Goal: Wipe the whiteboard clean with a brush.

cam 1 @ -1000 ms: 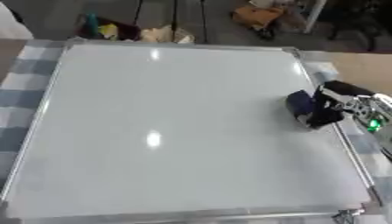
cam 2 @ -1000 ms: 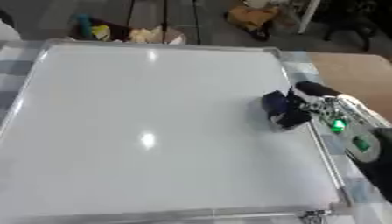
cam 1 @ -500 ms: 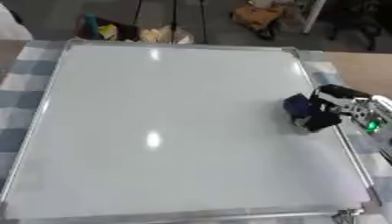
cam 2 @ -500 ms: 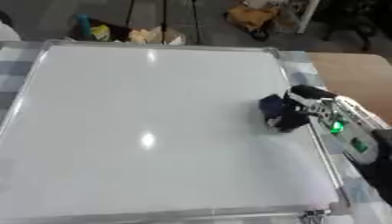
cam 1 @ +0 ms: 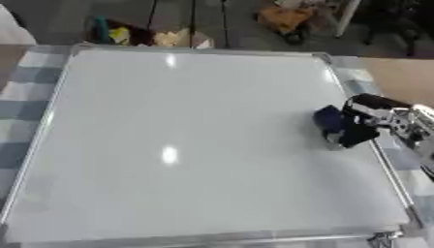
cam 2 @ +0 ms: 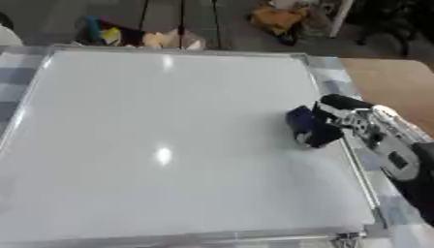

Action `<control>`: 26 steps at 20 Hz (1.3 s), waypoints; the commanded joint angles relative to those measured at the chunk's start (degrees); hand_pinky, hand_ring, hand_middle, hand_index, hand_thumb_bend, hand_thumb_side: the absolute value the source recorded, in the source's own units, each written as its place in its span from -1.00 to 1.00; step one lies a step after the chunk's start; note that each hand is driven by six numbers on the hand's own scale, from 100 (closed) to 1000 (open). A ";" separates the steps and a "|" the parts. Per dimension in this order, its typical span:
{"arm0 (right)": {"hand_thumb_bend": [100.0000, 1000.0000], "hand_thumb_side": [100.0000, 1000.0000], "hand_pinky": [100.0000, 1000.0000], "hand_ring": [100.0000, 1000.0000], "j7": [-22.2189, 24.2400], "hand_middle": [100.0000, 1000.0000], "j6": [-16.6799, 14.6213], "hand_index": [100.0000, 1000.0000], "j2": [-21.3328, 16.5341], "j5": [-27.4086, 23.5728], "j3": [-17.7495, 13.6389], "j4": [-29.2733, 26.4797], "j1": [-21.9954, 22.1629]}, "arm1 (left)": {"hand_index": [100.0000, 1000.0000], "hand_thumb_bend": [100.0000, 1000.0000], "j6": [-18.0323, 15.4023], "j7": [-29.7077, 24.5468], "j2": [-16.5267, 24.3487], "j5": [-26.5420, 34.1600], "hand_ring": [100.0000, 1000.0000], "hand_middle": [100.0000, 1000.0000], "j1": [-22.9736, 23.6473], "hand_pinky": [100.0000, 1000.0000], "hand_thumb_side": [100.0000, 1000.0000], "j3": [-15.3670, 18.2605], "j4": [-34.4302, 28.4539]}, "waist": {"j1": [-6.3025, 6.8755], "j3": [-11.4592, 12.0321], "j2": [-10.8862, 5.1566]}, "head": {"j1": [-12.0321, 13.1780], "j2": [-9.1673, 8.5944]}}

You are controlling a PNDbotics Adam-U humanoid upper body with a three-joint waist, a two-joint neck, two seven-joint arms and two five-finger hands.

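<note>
A large whiteboard point(cam 1: 186, 145) with a metal frame lies flat and fills most of both views; its surface looks blank, with only light glare spots. Near its right edge my right hand point(cam 1: 364, 123) comes in from the right, its dark fingers curled round a dark blue brush point(cam 1: 329, 122) that rests on the board. The silver forearm point(cam 2: 390, 145) runs off toward the lower right. My left hand shows in neither view.
The board rests on a blue and white checked cloth point(cam 1: 21, 97). Beyond the far edge lie bags and clutter on the floor point(cam 1: 144, 35). A bare wooden table top point(cam 2: 390, 82) shows at the right.
My right hand with the brush has moved slightly down the board along its right edge. The rest of the picture has not shifted.
</note>
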 commanded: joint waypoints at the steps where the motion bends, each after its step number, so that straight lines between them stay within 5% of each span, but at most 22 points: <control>1: -1.00 -0.22 0.34 0.38 0.12 -0.27 0.00 -0.20 -1.46 0.10 -0.48 -0.56 -0.01 | 0.06 -0.92 -0.15 -0.06 0.52 0.07 0.35 0.12 -0.70 -0.39 0.85 0.18 -1.02 | 0.22 0.02 -0.99 | -0.04 -0.78; 26: -1.00 -0.21 0.26 0.32 1.27 -0.35 -0.56 -0.22 0.33 -2.75 2.30 -3.13 -2.50 | 0.07 -0.92 -0.06 0.00 0.55 0.33 0.35 0.12 -1.04 -0.39 0.84 0.04 -1.02 | -0.09 0.43 -1.20 | -0.40 -0.61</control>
